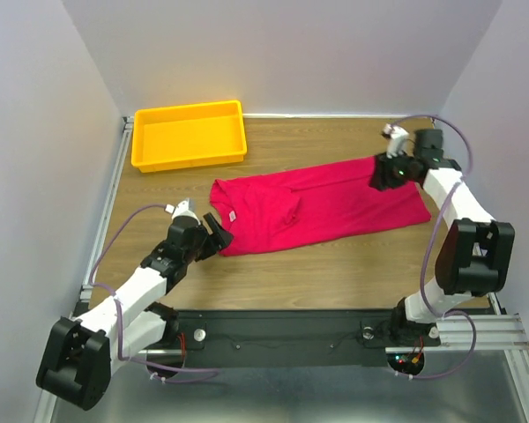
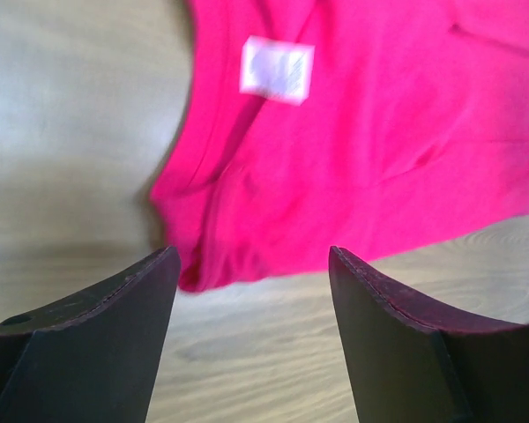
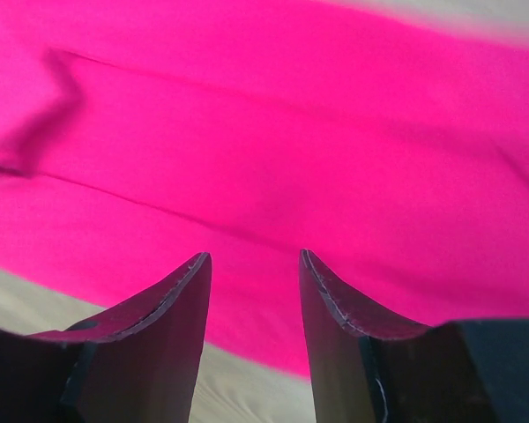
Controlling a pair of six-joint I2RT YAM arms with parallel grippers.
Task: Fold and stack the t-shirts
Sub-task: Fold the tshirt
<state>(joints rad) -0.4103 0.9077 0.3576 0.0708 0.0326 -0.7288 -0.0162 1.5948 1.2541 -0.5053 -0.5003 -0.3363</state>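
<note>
T-shirt [image 1: 322, 204]: lengthwise-folded strip, neck end at 9 o'clock. Left gripper [image 2: 253, 253] spread, empty, beside neck end; right gripper [image 3: 253, 255] spread, empty, over end at 3. Next, I judge: pinch both ends, fold crosswise.

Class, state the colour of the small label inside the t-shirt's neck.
White label against the crimson-pink t-shirt; clearest in the left wrist view.
</note>
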